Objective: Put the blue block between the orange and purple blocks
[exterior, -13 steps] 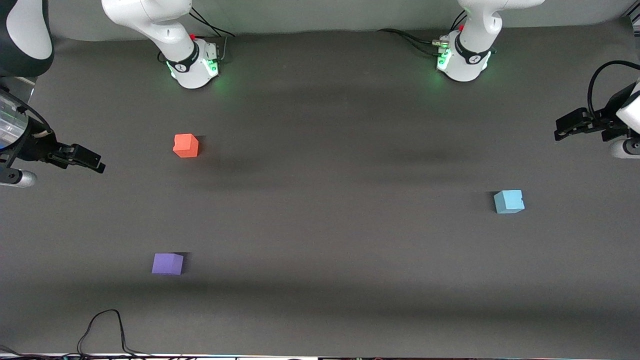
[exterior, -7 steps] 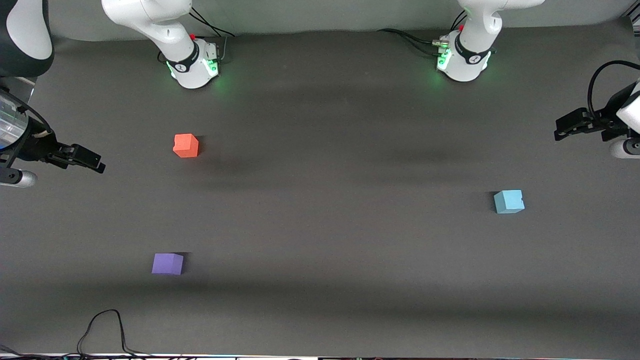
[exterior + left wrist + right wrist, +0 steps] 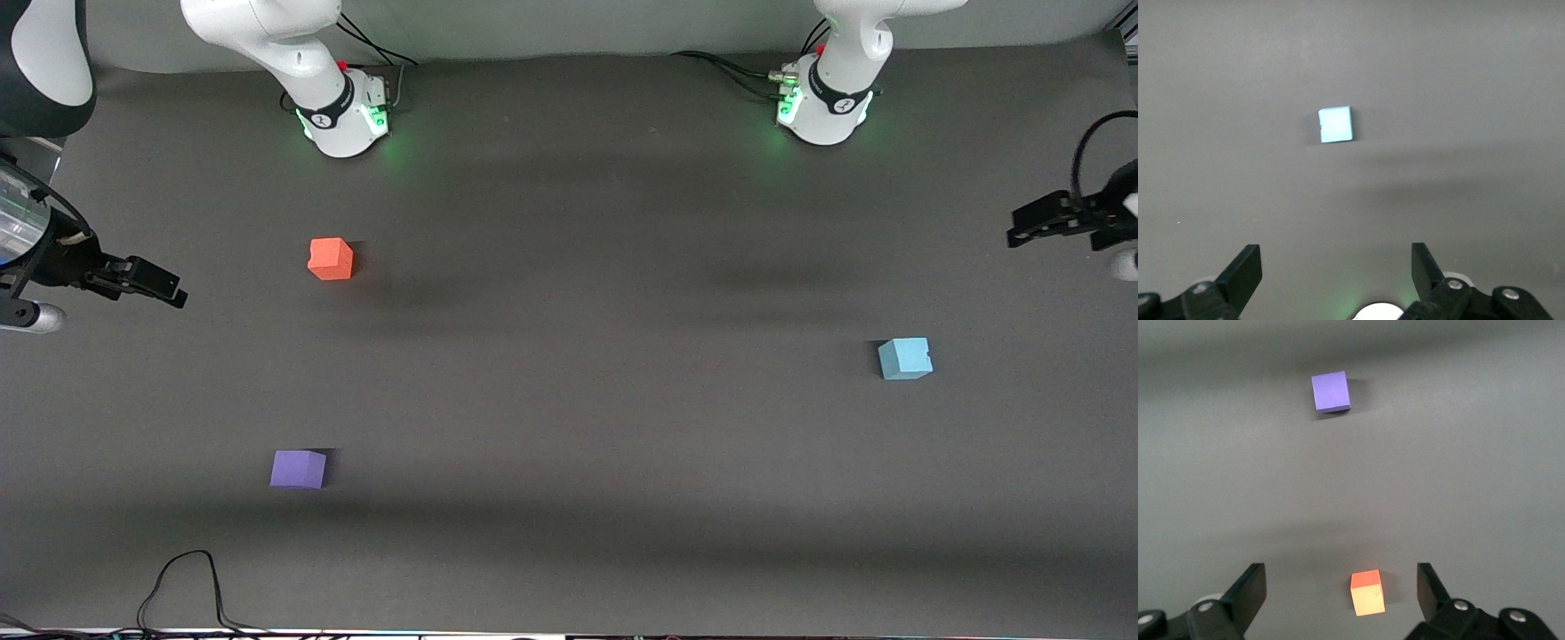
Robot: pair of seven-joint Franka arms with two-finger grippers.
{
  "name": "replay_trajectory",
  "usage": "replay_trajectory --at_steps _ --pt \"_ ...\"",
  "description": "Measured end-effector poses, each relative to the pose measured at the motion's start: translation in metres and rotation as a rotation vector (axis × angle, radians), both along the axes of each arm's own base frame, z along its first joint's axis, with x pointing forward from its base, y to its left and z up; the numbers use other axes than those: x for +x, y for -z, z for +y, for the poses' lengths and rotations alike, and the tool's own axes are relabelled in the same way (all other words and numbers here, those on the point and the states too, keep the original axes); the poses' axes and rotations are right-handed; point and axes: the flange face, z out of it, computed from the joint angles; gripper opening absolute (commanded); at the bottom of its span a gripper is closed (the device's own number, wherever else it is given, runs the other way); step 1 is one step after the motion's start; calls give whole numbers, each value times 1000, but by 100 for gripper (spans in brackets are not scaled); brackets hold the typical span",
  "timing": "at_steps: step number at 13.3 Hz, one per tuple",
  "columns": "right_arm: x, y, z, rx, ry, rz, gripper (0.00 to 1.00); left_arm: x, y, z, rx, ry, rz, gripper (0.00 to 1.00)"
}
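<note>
The blue block (image 3: pixel 905 358) sits on the dark mat toward the left arm's end; it also shows in the left wrist view (image 3: pixel 1336 125). The orange block (image 3: pixel 331 259) lies toward the right arm's end, and the purple block (image 3: pixel 298 468) lies nearer the front camera than it. Both show in the right wrist view, orange (image 3: pixel 1367 593) and purple (image 3: pixel 1331 391). My left gripper (image 3: pixel 1031 227) is open and empty, raised at the mat's edge, well apart from the blue block. My right gripper (image 3: pixel 156 286) is open and empty, raised at the other edge.
A black cable (image 3: pixel 187 587) loops on the mat's front edge near the purple block. The two arm bases (image 3: pixel 342 111) (image 3: pixel 827 102) stand along the back edge. The mat (image 3: pixel 605 356) lies bare between the blocks.
My left gripper has drawn outward toward the mat's edge, away from the middle. The right arm and all three blocks have not moved.
</note>
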Motion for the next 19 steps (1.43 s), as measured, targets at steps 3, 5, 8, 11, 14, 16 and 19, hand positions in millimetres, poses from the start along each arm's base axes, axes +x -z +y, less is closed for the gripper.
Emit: replay_trajectory --at_steps 3,5,8,11,14,16,19 --pt "0 0 0 0 0 0 100 -4 7 18 -6 3 11 100" --pt "0 0 0 0 0 0 100 -1 19 12 -5 15 0 100" --pt "0 0 0 0 0 1 100 3 70 6 -2 28 -27 100" --pt "0 0 0 0 -1 1 100 -1 136 6 3 31 -61 100" --pt "0 0 0 0 -1 2 100 -13 202 4 7 34 -104 100" --pt "0 0 0 0 -1 2 100 -16 244 3 10 37 -123 100" --pt "0 1 0 0 -1 2 100 -8 296 4 15 41 -147 100"
